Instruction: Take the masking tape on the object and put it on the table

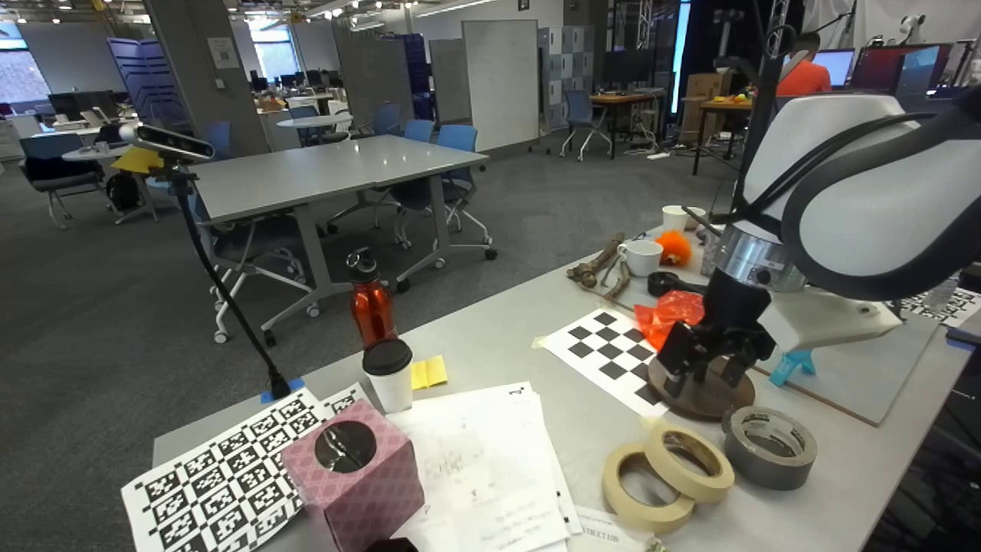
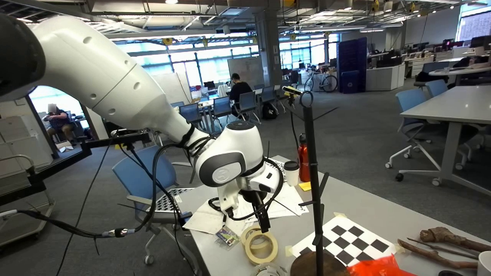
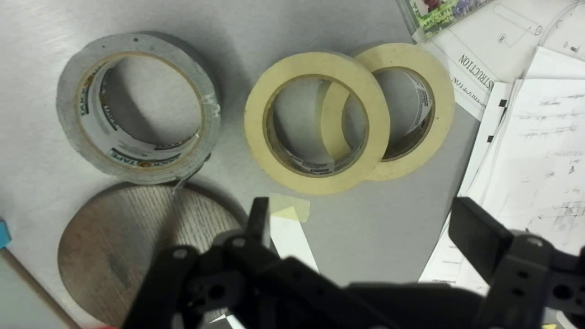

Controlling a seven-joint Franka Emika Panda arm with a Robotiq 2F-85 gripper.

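Note:
Two near-identical beige tape rolls lie overlapping on the table (image 1: 475,337). The upper masking tape ring (image 1: 718,477) rests partly on the other cream roll (image 1: 613,481). The wrist view shows the upper ring (image 3: 315,184) and lower roll (image 3: 442,109); I cannot tell which came from the stand. The stand's brown round base (image 1: 709,399) is beside them; its black pole (image 2: 316,191) stands upright with no tape or orange piece visible on it. My gripper (image 3: 361,201) is open and empty above the table, between the base (image 3: 105,256) and papers. It also shows in both exterior views (image 1: 703,381) (image 2: 264,230).
A grey duct-tape roll (image 1: 793,468) is by the base. Nearby are a checkerboard sheet (image 1: 605,345), red plastic (image 1: 670,310), printed papers (image 1: 483,468), a pink box (image 1: 360,475), a paper cup (image 1: 391,383), a red bottle (image 1: 372,310) and twigs (image 1: 598,264).

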